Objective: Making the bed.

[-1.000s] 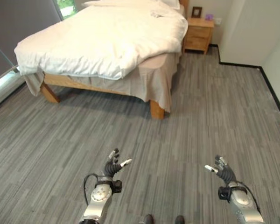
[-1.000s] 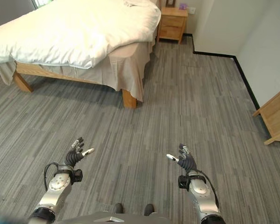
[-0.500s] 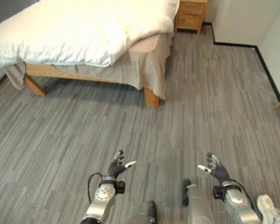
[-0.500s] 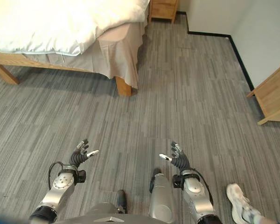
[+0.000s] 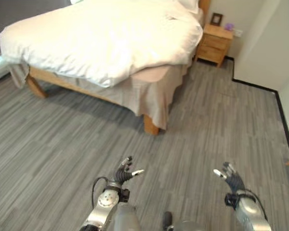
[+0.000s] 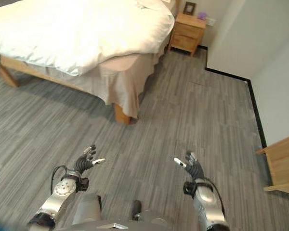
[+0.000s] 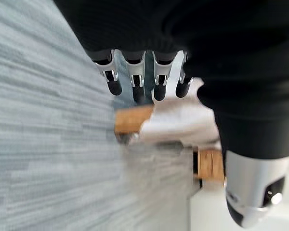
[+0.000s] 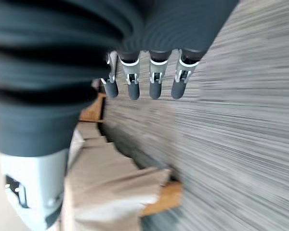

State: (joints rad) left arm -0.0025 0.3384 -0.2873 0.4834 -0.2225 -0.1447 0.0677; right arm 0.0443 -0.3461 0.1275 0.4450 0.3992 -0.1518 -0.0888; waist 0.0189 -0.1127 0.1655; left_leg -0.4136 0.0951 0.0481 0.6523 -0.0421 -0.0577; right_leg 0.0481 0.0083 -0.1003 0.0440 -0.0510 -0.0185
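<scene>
Both robot hands hang empty above the grey carpet floor [image 5: 62, 144], fingers loosely spread and holding nothing: the left robot hand [image 5: 124, 172] low at the robot's left, the right robot hand [image 5: 229, 175] level with it at the robot's right, the two well apart. Each wrist view shows straight, dark-tipped fingers [image 7: 135, 84] with only floor and the bed's corner beyond them.

Ahead and to the left stands the bed [image 5: 149, 122], well away from either hand. A white duvet [image 5: 101, 38] covers most of the mattress but lies askew, its near corner drawn back so that a patch of pale pink sheet [image 5: 151, 73] and the beige bed skirt [image 5: 144, 96] show above the wooden leg. A pillow [image 6: 156, 4] sits at the head end. Beyond the bed, against the wall, is a wooden nightstand [image 5: 214, 44] with a small picture frame [image 5: 216, 19] on top; another piece of wooden furniture [image 6: 284, 163] stands at the far right.

By the look of it, the bed-making has barely begun: nothing is in hand, and the duvet's corner is yet to be pulled straight over the exposed sheet.
</scene>
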